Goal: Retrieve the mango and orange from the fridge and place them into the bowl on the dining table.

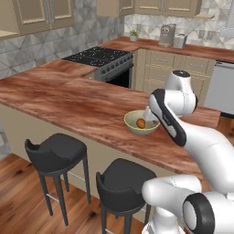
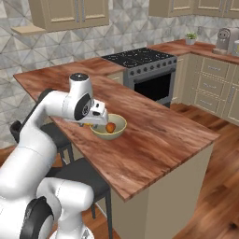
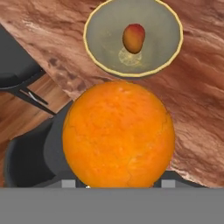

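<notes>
Two black stools [image 1: 58, 153] flank us at the dining table [image 1: 68, 105] edge, open wood stretches leftward, our gripper [image 2: 95, 122] carries the orange [image 3: 118, 134] between its jaws just short of the bowl [image 3: 98, 52] rim, and all our views reveal the mango [image 3: 133, 38] inside clearly.

In the hand view the finger tips show on either side of the orange's lower edge. In the left base view the arm's dark-edged link hides the right rim of the bowl [image 1: 135, 117], and in the right base view the gripper hides most of the orange.
</notes>
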You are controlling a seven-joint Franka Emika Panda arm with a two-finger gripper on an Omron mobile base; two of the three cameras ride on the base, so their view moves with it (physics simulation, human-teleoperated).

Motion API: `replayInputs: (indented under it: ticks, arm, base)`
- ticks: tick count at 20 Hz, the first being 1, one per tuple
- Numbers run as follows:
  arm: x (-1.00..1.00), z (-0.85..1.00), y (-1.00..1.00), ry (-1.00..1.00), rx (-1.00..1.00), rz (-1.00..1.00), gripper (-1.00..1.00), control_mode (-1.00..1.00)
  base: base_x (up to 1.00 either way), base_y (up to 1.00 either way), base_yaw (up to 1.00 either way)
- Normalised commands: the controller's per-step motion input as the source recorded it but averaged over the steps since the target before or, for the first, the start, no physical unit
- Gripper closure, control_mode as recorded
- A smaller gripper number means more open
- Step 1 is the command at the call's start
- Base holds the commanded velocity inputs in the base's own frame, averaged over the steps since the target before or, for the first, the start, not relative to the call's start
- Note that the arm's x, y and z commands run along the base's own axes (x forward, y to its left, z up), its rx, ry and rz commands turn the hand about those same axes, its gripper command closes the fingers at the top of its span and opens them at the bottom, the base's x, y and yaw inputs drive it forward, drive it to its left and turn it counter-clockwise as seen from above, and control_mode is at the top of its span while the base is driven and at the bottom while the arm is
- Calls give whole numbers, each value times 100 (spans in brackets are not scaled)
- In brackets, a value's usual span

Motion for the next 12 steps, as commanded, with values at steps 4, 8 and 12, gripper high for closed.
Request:
replayInputs:
  ticks: [4, 8, 12]
  arm:
    - [42, -18, 0, 0, 0, 0, 100, -100]
    - [41, -17, 0, 0, 0, 0, 100, -100]
    - [36, -18, 0, 0, 0, 0, 100, -100]
  base:
    - [0, 0, 0]
    - [0, 0, 0]
    - [0, 0, 0]
